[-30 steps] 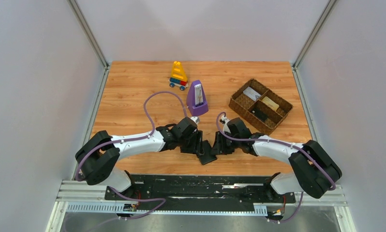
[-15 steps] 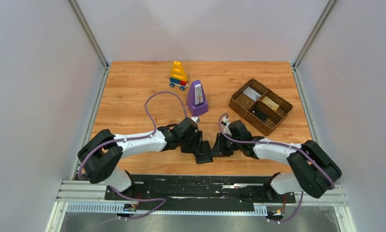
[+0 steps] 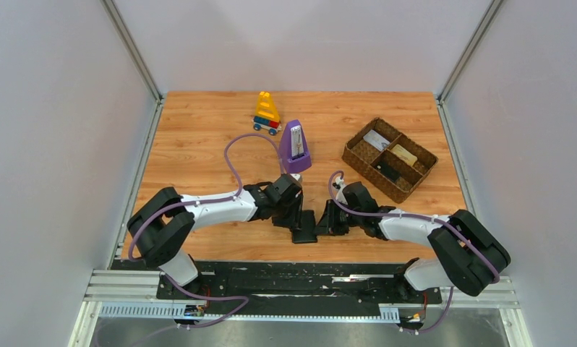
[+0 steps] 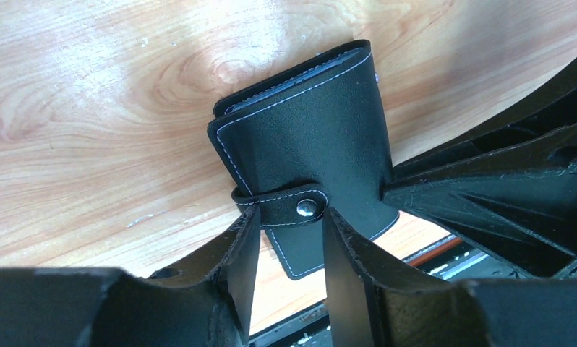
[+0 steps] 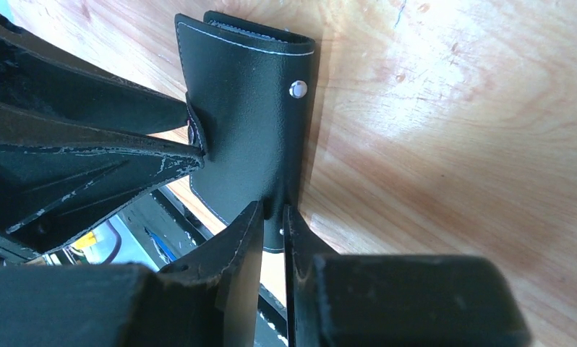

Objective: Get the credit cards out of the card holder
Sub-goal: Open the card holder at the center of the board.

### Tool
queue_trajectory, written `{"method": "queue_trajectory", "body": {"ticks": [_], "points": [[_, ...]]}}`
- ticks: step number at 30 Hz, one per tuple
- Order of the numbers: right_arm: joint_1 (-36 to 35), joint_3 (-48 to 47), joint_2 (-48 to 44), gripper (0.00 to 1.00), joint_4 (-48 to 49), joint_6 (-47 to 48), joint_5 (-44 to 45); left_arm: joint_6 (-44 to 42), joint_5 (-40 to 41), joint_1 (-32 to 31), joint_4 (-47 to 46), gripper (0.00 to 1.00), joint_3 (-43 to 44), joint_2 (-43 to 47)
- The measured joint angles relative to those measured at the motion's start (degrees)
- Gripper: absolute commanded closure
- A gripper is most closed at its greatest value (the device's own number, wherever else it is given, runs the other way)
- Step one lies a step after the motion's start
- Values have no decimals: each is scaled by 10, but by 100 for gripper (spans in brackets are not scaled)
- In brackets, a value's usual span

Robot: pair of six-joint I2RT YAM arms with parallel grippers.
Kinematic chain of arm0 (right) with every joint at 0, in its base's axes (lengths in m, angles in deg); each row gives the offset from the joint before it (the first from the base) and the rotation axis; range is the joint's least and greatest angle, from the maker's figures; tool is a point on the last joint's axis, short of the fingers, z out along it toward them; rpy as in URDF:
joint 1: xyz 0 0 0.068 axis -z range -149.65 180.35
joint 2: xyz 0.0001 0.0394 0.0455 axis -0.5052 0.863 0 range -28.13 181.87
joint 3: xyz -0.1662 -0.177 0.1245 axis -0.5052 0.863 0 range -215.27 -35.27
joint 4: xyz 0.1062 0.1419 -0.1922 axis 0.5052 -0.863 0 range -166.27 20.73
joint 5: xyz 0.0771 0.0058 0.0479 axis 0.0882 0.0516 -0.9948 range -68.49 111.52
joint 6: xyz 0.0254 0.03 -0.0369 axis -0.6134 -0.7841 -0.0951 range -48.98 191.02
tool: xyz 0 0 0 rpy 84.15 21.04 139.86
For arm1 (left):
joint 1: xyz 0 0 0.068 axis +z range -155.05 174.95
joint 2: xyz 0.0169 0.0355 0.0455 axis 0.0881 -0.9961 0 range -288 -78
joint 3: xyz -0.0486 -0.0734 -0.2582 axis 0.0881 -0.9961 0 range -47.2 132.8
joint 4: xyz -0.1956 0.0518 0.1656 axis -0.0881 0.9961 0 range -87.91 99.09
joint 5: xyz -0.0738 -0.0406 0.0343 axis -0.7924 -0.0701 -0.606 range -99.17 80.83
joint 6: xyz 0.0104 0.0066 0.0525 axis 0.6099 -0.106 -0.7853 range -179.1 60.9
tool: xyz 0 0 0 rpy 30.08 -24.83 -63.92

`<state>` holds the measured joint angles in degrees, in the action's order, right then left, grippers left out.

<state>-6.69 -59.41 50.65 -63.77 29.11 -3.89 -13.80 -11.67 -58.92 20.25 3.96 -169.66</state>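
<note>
The card holder (image 3: 304,228) is a black stitched wallet, folded shut with its snap strap fastened. It lies flat on the table near the front edge. My left gripper (image 3: 297,220) comes from the left, and its fingertips (image 4: 246,228) press the two ends of the snap strap (image 4: 293,208). My right gripper (image 3: 322,223) comes from the right. In the right wrist view the right gripper (image 5: 273,210) is shut on the lower edge of the card holder (image 5: 242,108). The credit cards are hidden inside.
A purple metronome (image 3: 295,147) stands just behind the grippers, with a toy of stacked bricks (image 3: 267,113) further back. A brown woven divided tray (image 3: 352,150) holding small items sits at the back right. The black mounting rail (image 3: 300,278) runs along the near edge.
Both pairs of jaws have narrowed onto the card holder. The left arm has reached further right, and the card holder has turned from a slant to squarer between the grippers.
</note>
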Motion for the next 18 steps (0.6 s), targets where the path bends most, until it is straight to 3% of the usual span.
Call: {"method": "queue_trajectory", "body": {"ticks": [14,18], "points": [[0,1,6,85,11,-1,-2,-17,7,-1,21,100,19,-6],[0,1,6,85,12,-1,-2,-19,11,-1,22,100,19,-5]]}}
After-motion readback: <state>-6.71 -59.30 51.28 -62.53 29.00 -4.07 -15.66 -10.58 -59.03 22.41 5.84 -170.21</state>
